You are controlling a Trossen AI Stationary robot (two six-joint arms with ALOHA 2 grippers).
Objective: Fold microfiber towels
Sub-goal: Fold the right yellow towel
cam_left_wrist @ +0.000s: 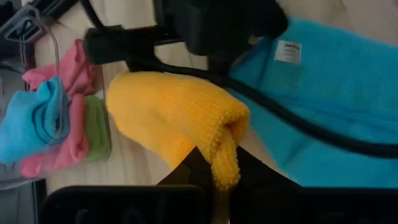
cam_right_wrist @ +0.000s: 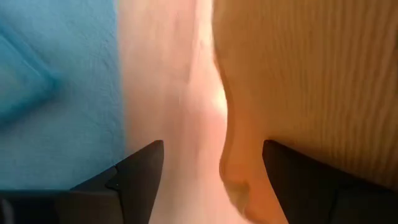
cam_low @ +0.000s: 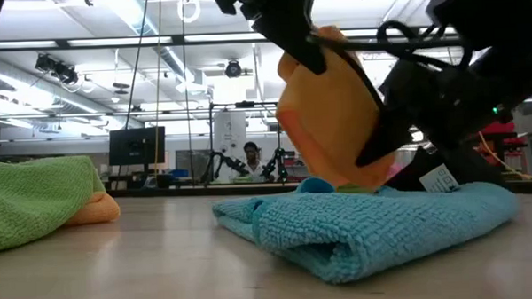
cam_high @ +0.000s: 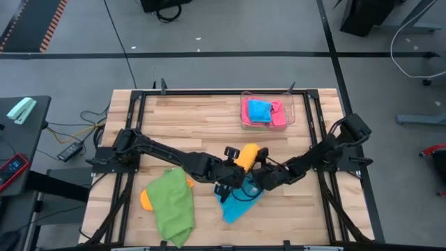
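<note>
An orange microfiber towel (cam_high: 248,155) hangs over the table's middle with my left gripper (cam_left_wrist: 219,163) shut on it. Beneath it a sky-blue towel (cam_low: 366,221), folded and with a white label, lies flat on the wood. My right gripper (cam_right_wrist: 211,171) is open. It reaches in low from the right. The orange towel's lower edge (cam_right_wrist: 239,180) hangs between its fingers, close to one. At the near left, a green towel (cam_high: 173,206) lies on another orange one (cam_high: 145,199). My left gripper pinches a bunched, rolled-over edge of the orange towel (cam_left_wrist: 225,155) between its two fingers, which slant down from the table's left. The towel hangs slack below the fingers. Whether its lower end (cam_low: 356,177) rests on the blue towel, I cannot tell. My right gripper may touch the orange towel; I cannot tell.
A clear plastic tray (cam_high: 290,111) at the far right holds folded blue, pink and green towels. Black rails (cam_high: 132,139) run along the table's edges. Bare wood lies between the green towel and the blue one. Both arms crowd the table's middle.
</note>
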